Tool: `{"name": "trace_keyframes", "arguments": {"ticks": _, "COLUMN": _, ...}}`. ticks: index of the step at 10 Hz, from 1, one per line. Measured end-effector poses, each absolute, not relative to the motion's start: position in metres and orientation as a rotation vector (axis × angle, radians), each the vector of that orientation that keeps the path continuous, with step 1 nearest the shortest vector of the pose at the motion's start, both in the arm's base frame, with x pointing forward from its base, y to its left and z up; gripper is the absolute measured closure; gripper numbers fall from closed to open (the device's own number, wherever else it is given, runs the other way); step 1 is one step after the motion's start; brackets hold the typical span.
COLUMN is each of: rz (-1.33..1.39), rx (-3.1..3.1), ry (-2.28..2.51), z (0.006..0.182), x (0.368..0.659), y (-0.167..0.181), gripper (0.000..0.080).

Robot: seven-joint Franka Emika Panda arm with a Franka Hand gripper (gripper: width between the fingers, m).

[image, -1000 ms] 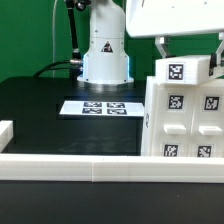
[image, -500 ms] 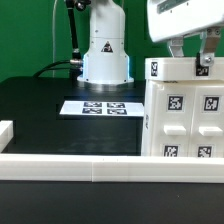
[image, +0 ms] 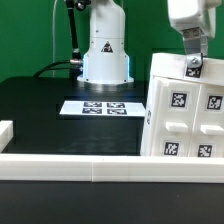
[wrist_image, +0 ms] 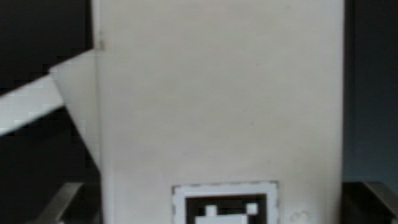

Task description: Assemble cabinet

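Fingers point(image: 193, 62) grip the top edge of the upright cabinet point(image: 185, 115).

No readable words, brand names or numbers anywhere. Only signs are black-and-white square fiducial tags: several on the cabinet point(image: 185, 110) face in the exterior view, four on the marker board point(image: 100, 107) lying on the counter point(image: 40, 110), and one on the cabinet panel point(wrist_image: 214, 110) in the wrist view. The robot base point(image: 106, 55) has a small dark triangular mark, too small to read.
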State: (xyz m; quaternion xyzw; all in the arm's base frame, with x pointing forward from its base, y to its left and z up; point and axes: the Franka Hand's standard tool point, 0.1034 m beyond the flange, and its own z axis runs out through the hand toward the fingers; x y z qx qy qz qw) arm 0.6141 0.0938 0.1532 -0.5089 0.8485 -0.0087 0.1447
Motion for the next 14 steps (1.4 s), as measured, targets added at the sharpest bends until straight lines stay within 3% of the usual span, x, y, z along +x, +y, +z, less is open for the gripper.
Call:
{"name": "trace_keyframes", "arguments": {"ticks": 3, "rz": -0.002, "rx": -1.452, "ry": 2.438, "z": 0.153, "x": 0.614, "y": 0.095, "gripper": 0.0231}}
{"name": "trace_keyframes", "arguments": {"ticks": 4, "rz": -0.003, "rx": -1.459, "ry": 2.434, "z": 0.153, "x": 0.614, "y": 0.096, "gripper": 0.0069}}
{"name": "trace_keyframes", "arguments": {"ticks": 5, "rz": -0.006, "rx": -1.475, "ry": 2.418, "z": 0.156, "x": 0.615, "y": 0.096, "gripper": 0.0014}}
{"name": "trace_keyframes", "arguments": {"ticks": 9, "rz": -0.002, "rx": -1.487, "ry": 2.345, "z": 0.18, "x": 0.621, "y": 0.097, "gripper": 0.0002}}
{"name": "trace_keyframes", "arguments": {"ticks": 13, "rz": -0.014, "rx": -1.558, "ry": 2.296, "z": 0.18, "x": 0.621, "y": 0.098, "gripper": 0.0002}}
{"name": "trace_keyframes", "arguments": {"ticks": 14, "rz": -0.052, "rx": -1.892, "ry": 2.083, "z": 0.179, "x": 0.62, "y": 0.098, "gripper": 0.0002}}
